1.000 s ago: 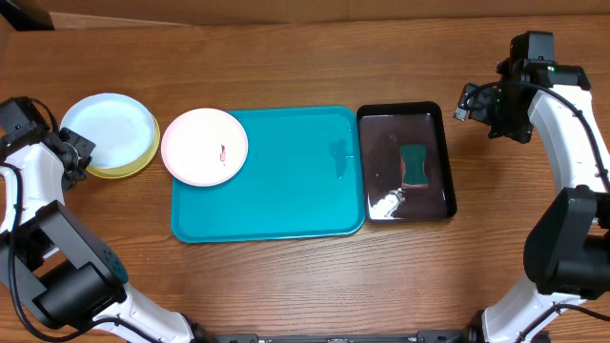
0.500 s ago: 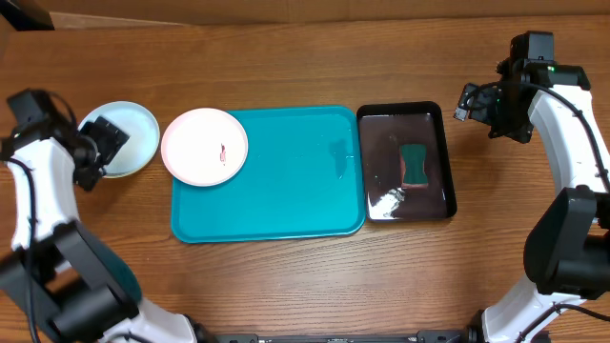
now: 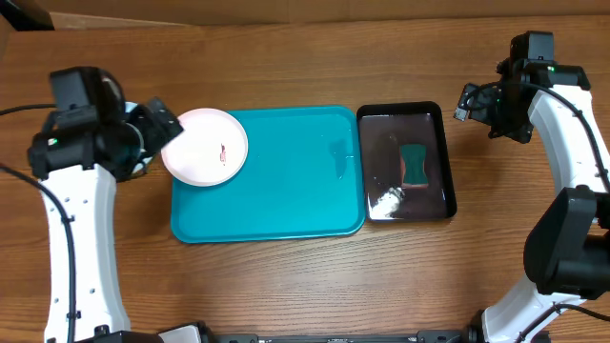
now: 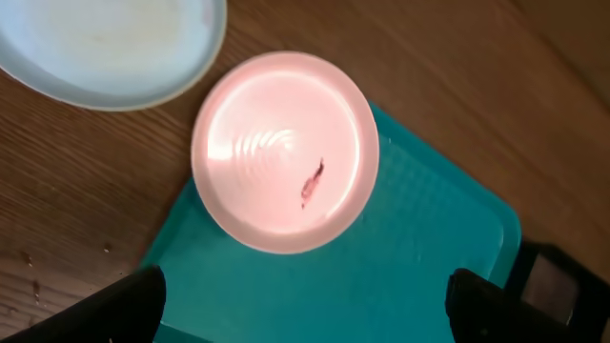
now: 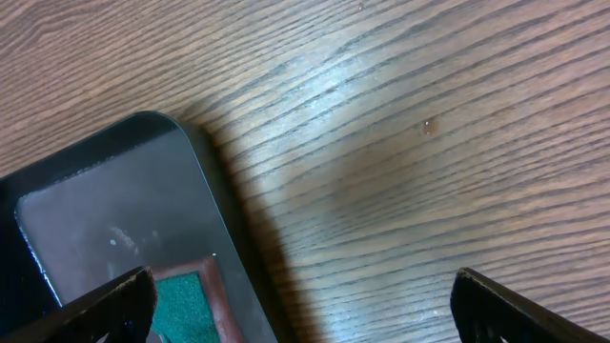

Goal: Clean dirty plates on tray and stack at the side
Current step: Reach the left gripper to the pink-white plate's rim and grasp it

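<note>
The white plate (image 3: 205, 146), faintly pink in this light, lies over the far left corner of the turquoise tray (image 3: 276, 195). Part of it rests inside the tray and part overhangs the rim above the table (image 3: 286, 286). One short brown-red smear (image 4: 312, 183) marks it just right of its middle. The pale blue plate (image 4: 105, 43) lies on a yellow plate just beside the white one, with a thin strip of wood showing between the two rims. From overhead the left arm (image 3: 81, 191) covers nearly all of this plate, so it is seen properly only in the left wrist view. Two plates show in all, and the yellow one lies under the pale blue one. The left fingers (image 4: 133, 305) hang above the white plate and the tray corner, spread wide and grasping nothing. There is one turquoise tray, and one narrow black tray (image 3: 440, 157) lies to its right, long side close against it. The black tray holds one green sponge (image 3: 414, 165) and shows a small patch of white glare (image 3: 386, 200). The right fingers (image 5: 105, 305) hang over the table by the black tray's far right corner, well apart from both plates. They too are spread wide and empty.
</note>
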Tool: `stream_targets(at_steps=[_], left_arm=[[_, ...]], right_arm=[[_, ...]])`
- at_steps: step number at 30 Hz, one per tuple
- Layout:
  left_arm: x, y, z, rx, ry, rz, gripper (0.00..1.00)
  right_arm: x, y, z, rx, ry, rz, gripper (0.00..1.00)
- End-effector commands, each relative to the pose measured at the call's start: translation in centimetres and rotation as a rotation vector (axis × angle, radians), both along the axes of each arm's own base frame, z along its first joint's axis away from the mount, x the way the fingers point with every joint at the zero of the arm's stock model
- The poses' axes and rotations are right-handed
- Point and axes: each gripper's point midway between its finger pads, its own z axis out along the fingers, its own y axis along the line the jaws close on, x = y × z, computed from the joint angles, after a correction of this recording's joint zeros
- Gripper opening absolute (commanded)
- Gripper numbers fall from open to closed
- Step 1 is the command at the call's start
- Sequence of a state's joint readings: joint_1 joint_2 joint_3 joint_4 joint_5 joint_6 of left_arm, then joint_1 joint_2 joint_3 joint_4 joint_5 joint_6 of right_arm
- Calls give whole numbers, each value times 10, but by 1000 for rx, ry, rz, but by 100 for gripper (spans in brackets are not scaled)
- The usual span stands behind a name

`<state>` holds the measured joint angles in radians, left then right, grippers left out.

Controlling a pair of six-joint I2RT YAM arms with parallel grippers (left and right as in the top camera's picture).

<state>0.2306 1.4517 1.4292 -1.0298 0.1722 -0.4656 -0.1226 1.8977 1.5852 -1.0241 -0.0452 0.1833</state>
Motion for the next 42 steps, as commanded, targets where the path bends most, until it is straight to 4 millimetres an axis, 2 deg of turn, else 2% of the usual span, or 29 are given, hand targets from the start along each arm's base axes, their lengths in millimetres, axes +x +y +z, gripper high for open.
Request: stream_targets(at_steps=[1,8,22,29,36,42], left_arm=[[0,-23,1,-3,8,-62,93],[-4,-32,-4,43,42,-86,94],[-8,-29,-7,84,66,-76,95],[-12,-16,-11,149,89,-41,97],[-15,5,-24,249,122,15,100],[-4,9,-51,279,141,-11,99]], right_arm=[[2,2,4,0,-12,2,100],[2,2,4,0,-12,2,100],[2,2,4,0,-12,2,100],[2,2,4,0,-12,2,100],[2,2,4,0,-12,2,100],[2,2,4,0,-12,2,100]])
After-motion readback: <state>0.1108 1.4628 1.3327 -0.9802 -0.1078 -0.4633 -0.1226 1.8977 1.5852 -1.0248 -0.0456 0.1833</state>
